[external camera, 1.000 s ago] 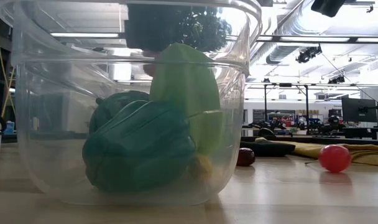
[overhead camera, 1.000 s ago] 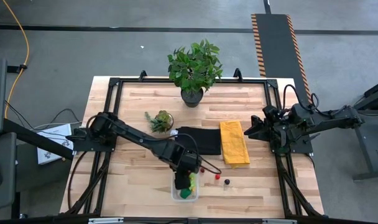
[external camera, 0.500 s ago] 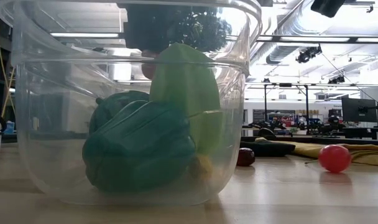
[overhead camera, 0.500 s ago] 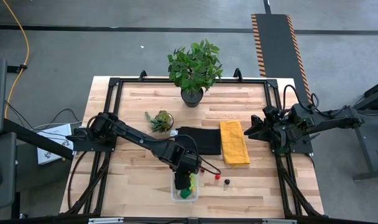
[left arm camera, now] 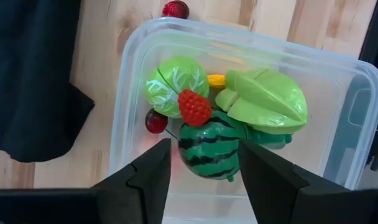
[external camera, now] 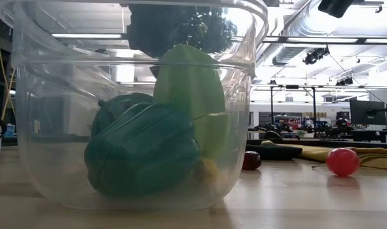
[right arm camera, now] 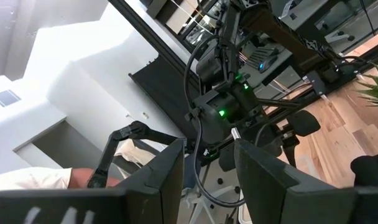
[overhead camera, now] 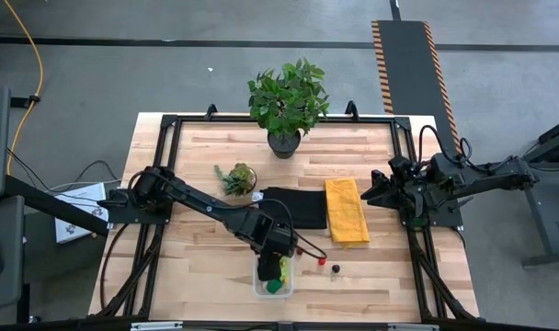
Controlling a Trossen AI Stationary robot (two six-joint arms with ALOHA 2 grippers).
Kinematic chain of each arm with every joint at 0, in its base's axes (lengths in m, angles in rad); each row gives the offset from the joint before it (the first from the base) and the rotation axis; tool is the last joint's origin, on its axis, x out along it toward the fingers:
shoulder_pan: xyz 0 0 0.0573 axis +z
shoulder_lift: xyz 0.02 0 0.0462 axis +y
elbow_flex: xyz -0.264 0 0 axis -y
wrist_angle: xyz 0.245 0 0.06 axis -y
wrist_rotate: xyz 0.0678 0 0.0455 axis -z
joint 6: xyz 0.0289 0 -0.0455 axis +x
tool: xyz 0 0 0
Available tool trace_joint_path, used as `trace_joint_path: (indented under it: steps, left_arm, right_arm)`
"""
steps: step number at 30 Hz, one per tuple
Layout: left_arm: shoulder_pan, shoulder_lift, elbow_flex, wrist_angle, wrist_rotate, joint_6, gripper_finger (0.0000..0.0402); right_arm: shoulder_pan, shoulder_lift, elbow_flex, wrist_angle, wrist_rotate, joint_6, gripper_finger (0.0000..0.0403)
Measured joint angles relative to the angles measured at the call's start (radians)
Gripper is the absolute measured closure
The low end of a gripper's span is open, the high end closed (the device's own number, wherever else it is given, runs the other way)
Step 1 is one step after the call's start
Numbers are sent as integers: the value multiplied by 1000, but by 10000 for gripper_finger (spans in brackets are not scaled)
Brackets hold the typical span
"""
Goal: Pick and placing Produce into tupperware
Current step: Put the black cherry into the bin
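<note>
The clear tupperware [overhead camera: 260, 289] stands near the table's front edge. Inside lie a striped watermelon [left arm camera: 209, 149], a red strawberry [left arm camera: 194, 107] on top of it, a lime-green cabbage [left arm camera: 167, 84], a lime-green star-shaped piece [left arm camera: 267, 99], a dark cherry [left arm camera: 155, 121] and a yellow piece [left arm camera: 216, 79]. My left gripper [left arm camera: 204, 147] hangs open just above the container's far end, pointing down, nothing between its fingers. A red piece [left arm camera: 175, 9] lies on the table just outside the container. My right gripper [right arm camera: 207, 174] waits open at the table's right edge, raised and level.
A red ball [overhead camera: 321, 261] and a dark piece [overhead camera: 336, 269] lie on the wood right of the container. Behind them lie a black cloth [overhead camera: 296, 207] and a folded yellow cloth [overhead camera: 346, 211]. A small succulent [overhead camera: 237, 177] and a large potted plant [overhead camera: 287, 101] stand farther back.
In the low view a small pink patch just under my left gripper, at the top of the lime-green piece, has gone. Both arms have kept their places.
</note>
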Motion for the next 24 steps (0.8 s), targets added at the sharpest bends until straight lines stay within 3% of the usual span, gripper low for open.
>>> trace_joint_path:
  steps: [6,12,17,21,24]
  left_arm:
    - [2,-10,0,0,81,8,250]
    - [32,-70,81,-1,84,19,319]
    - [97,-113,247,1,13,41,393]
    - [137,-117,444,-41,-65,96,382]
    - [162,-119,606,-67,-118,161,390]
  right_arm:
    - [0,0,0,10,0,5,269]
    - [0,1,-1,132,29,-31,269]
    - [0,0,-1,347,78,-108,269]
    - [0,0,-1,457,125,-169,269]
    - [0,14,42,387,133,-238,280]
